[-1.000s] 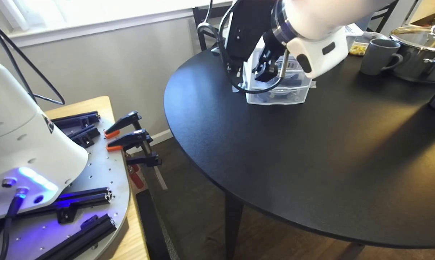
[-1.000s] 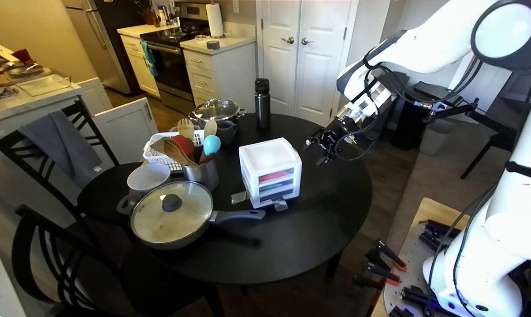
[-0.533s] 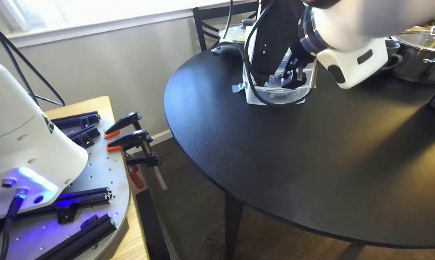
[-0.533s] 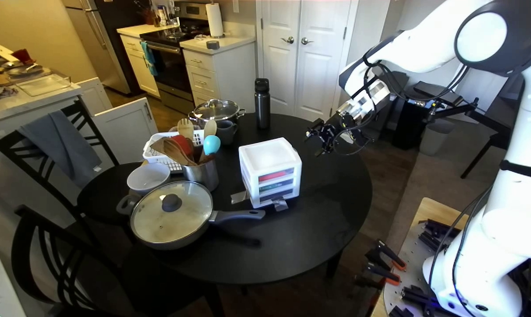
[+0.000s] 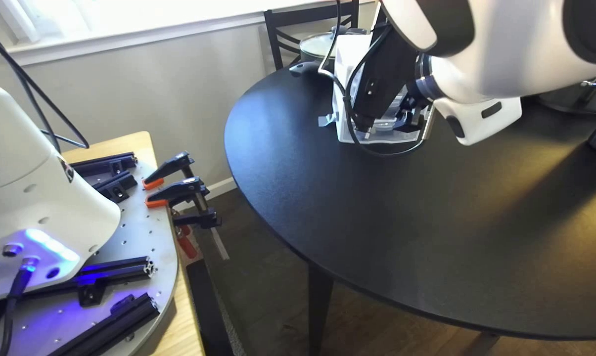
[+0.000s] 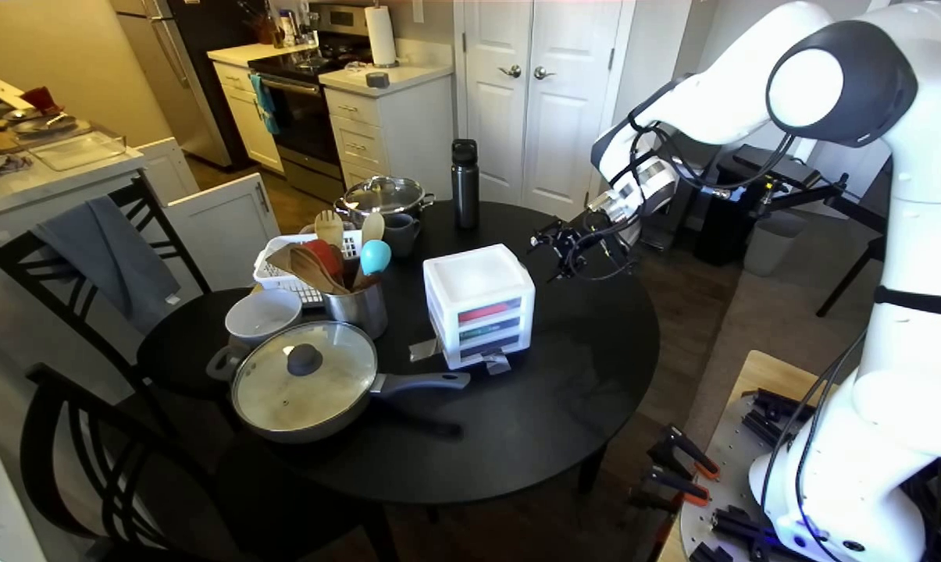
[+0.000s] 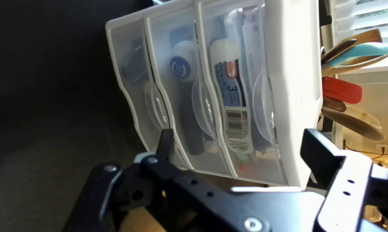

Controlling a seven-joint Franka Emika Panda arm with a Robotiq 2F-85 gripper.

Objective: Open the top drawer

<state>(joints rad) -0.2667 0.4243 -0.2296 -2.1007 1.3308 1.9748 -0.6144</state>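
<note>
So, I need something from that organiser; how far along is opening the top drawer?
Done: the open gripper faces the organiser. In hand: the reach, apparently unfinished; an exterior view shows a gap between them. Left: gripping the handle and pulling; the top drawer looks shut.

The round black table [image 6: 579, 398] shows in both exterior views. On it stands a white-framed organiser [image 6: 482, 300] (strips of tape [image 6: 497, 363] lie at its foot). A lidded pan [image 6: 306, 398] sits near it, close to a white bowl [image 6: 271, 332] and a metal utensil canister [image 6: 358, 314]; a white basket [image 6: 311, 298], base hidden, is just behind. Farther back stand a grey mug [image 6: 400, 234], lidded pot [image 6: 384, 199] and dark bottle [image 6: 464, 191].
</note>
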